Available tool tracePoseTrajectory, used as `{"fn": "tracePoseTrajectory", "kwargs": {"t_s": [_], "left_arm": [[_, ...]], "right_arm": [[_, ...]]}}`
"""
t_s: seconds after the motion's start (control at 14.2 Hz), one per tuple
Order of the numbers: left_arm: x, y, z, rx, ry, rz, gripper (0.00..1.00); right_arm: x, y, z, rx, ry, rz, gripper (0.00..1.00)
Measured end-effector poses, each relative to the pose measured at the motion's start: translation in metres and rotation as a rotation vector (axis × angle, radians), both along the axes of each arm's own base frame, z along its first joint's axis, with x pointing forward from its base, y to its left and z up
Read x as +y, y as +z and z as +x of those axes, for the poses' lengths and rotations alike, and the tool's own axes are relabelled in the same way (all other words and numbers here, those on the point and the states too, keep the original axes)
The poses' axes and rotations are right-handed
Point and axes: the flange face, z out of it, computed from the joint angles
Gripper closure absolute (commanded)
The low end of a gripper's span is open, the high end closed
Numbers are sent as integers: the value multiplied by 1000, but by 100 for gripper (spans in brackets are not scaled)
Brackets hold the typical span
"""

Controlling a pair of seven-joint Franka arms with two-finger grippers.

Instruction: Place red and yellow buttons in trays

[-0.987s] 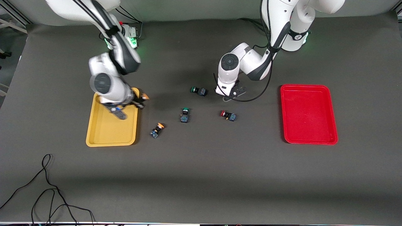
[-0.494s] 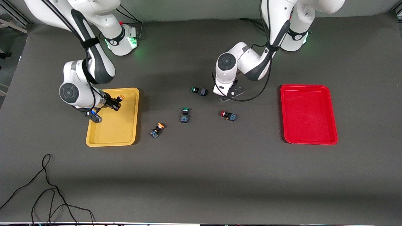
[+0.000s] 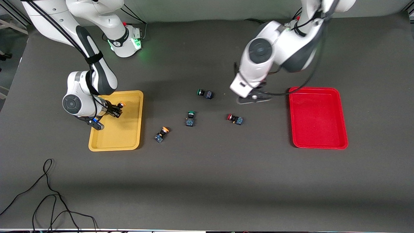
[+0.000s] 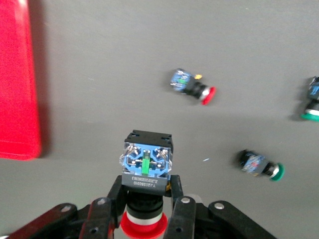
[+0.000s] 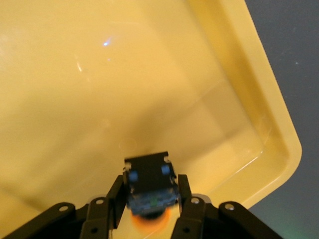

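Our right gripper (image 3: 117, 109) hangs over the shallow yellow plastic tray (image 3: 129, 142) at the right arm's end of the dark grey counter (image 3: 207, 181), its fingers (image 5: 112, 206) pinching a small orange-yellow-capped push-button switch (image 5: 149, 189) by its black-and-blue body.

Our left gripper (image 3: 255, 97) is up over bare counter, between the green-capped switches and the shallow red plastic tray (image 3: 339, 142) at the left arm's end. Its fingers (image 4: 175, 214) clamp a red-capped push-button switch (image 4: 147, 167), terminal end pointing away from the wrist.

Four switches lie on the counter between the trays. The second red-capped switch (image 3: 235, 118) lies on its side, nearer the front camera than our left gripper. The second orange-yellow-capped switch (image 3: 161, 134) lies just beside the yellow tray, nearest the front camera of the four. One green-capped switch (image 3: 190, 118) sits between those two, and the other green-capped switch (image 3: 204, 93) lies farther from the front camera.
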Motion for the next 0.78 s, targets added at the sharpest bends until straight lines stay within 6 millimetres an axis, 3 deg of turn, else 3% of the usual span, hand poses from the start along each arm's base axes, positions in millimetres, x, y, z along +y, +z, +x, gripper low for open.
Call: {"fn": "tracePoseTrajectory", "kwargs": {"t_s": [0.14,0.35,0.56,0.71,0.78], "left_arm": [[66,10,22,35,-38,-10,85],[164,-12,46,51,-53,9,85],[236,-60,56,-3,-79,25,84],[267,-109,57,-52,-92,42,82],[277,-137,57,-73,-94,43,79]], "right_arm": [[2,17,9,-35,3,7,0],[20,76,35,-130,30,31,0],[69,135,70,-242,76,91,0],[108,149,91,-279,57,147,0],[126,146,100,-280,36,158,0]]}}
